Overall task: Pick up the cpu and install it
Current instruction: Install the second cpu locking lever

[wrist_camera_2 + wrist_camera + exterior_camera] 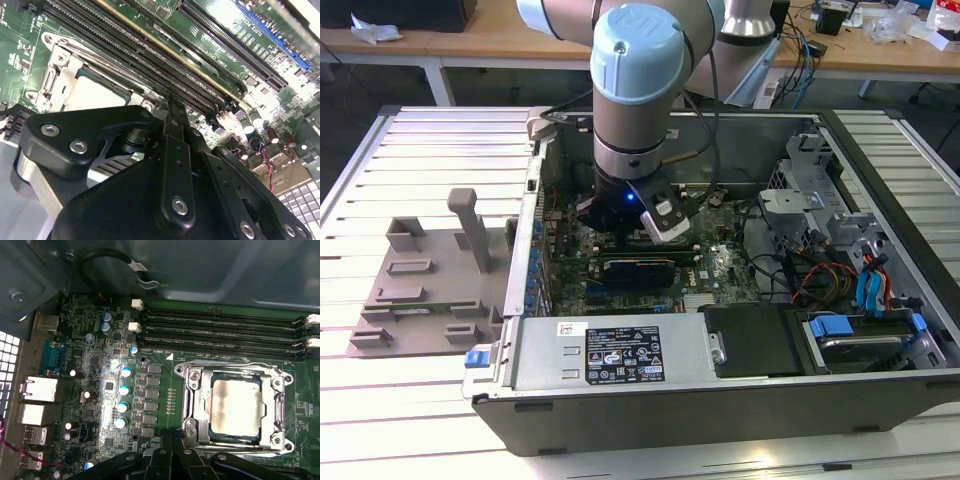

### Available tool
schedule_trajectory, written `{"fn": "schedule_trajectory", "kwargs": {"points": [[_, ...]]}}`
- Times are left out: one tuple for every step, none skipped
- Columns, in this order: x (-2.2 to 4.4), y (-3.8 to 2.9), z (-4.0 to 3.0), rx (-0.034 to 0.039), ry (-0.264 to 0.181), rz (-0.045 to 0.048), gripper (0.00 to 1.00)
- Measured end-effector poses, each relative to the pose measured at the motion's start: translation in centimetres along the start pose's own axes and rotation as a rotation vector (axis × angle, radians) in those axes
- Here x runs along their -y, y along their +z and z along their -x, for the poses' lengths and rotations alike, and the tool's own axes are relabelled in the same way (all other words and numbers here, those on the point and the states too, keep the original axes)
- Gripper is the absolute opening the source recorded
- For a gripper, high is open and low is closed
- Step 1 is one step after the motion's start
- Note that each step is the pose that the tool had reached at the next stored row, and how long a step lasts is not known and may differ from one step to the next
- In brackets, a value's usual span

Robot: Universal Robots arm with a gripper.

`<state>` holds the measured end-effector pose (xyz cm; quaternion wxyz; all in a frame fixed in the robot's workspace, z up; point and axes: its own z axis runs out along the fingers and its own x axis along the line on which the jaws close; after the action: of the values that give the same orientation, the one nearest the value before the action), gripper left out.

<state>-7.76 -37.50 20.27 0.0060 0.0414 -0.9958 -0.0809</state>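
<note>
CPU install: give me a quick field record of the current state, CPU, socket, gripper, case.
cpu: silver-topped chip lying in the socket, also seen in the second wrist view
socket: metal frame around the cpu on the green motherboard
gripper: inside the open PC case, just above the board near the cpu; holds nothing visible
memory slots: long black slots beside the socket
fixture: grey, outside the case

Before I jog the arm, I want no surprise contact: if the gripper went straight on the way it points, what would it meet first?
Probably the motherboard beside the cpu in its socket; the gripper points down there, though depth is unclear.
</note>
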Motion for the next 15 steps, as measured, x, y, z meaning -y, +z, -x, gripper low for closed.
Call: {"fn": "schedule_trajectory", "kwargs": {"points": [[-0.05, -0.37, -0.01, -0.0004, 0.0, -0.0007, 0.11], [-0.08, -0.57, -0.01, -0.0002, 0.0, -0.0005, 0.11], [-0.13, -0.83, -0.01, -0.0003, 0.0, -0.0006, 0.11], [-0.15, -0.94, 0.0, -0.0004, 0.0, -0.0008, 0.11], [-0.17, -1.0, 0.05, -0.0002, 0.0, -0.0005, 0.11], [-0.2, -1.08, 0.16, -0.0002, 0.0, -0.0008, 0.11], [-0.2, -1.14, 0.34, -0.0004, 0.0, -0.0013, 0.11], [-0.17, -1.18, 1.14, -0.0014, 0.0, -0.003, 0.11], [-0.41, -1.21, 2.61, -0.0053, 0.001, -0.0226, 0.11], [-0.77, -1.21, 2.96, -0.006, 0.001, -0.0318, 0.11], [-1.3, -1.21, 3.24, -0.0067, 0.002, -0.0389, 0.11], [-1.57, -1.2, 3.38, -0.0069, 0.002, -0.0414, 0.11], [-1.8, -1.2, 3.52, -0.0071, 0.001, -0.0433, 0.11], [-2.12, -1.2, 3.75, -0.0072, 0.001, -0.0453, 0.11], [-2.3, -1.22, 3.89, -0.0074, 0.002, -0.047, 0.11]]}}
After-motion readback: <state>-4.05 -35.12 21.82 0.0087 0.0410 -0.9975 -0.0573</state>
